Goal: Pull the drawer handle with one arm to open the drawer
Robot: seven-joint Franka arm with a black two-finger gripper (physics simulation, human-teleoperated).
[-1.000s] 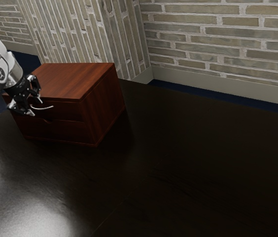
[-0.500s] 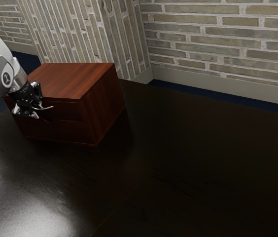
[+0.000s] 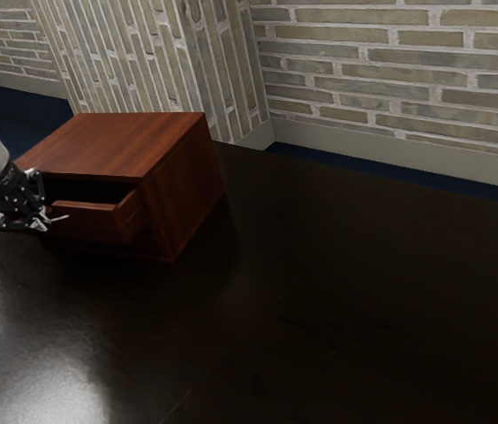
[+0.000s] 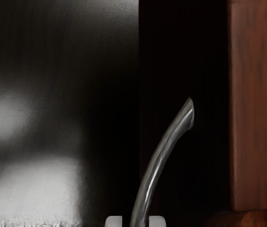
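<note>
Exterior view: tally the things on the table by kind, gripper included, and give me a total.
wooden cabinet: 1
open drawer: 1
metal handle: 1
gripper: 1, shut on the metal handle
Total: 4

— What stands behind?
— Pale brick walls (image 3: 390, 62) meeting at a corner, with a light baseboard (image 3: 408, 150) along their foot.
— And below?
— A dark blue floor (image 3: 11, 102), then a glossy, near-black table (image 3: 337, 300) (soft white glare (image 3: 19, 353) toward the exterior view's left).
</note>
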